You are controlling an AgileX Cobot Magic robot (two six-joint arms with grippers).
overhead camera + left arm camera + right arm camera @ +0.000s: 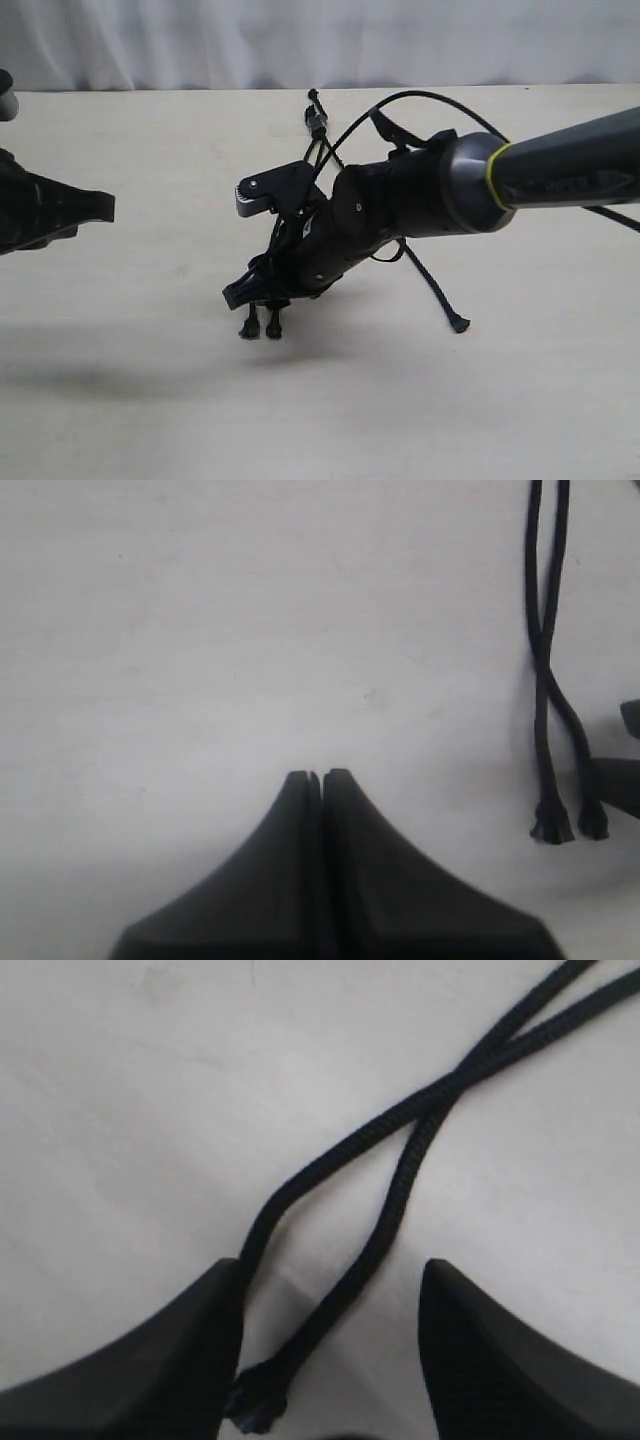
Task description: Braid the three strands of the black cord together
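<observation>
The black cord's knotted end with its small grey band (pixel 318 122) lies at the far middle of the table. Two of the three strands (pixel 400 1175) cross and run towards me, their knobby tips (pixel 260 328) side by side. The third strand (pixel 432 283) lies off to the right. My right gripper (pixel 262 295) reaches across the middle and stands open (pixel 330 1265) low over the two strands. One strand with its tip (pixel 260 1397) lies between the fingers, the other runs along one finger. My left gripper (pixel 100 206) is shut and empty (pixel 322 776), well left of the strands (pixel 545 680).
The pale table (pixel 150 380) carries nothing else. The right arm's glossy cables (pixel 420 100) loop over the cord's far part and its gripper hides the middle of the strands. A white curtain (pixel 300 40) hangs behind the table's far edge.
</observation>
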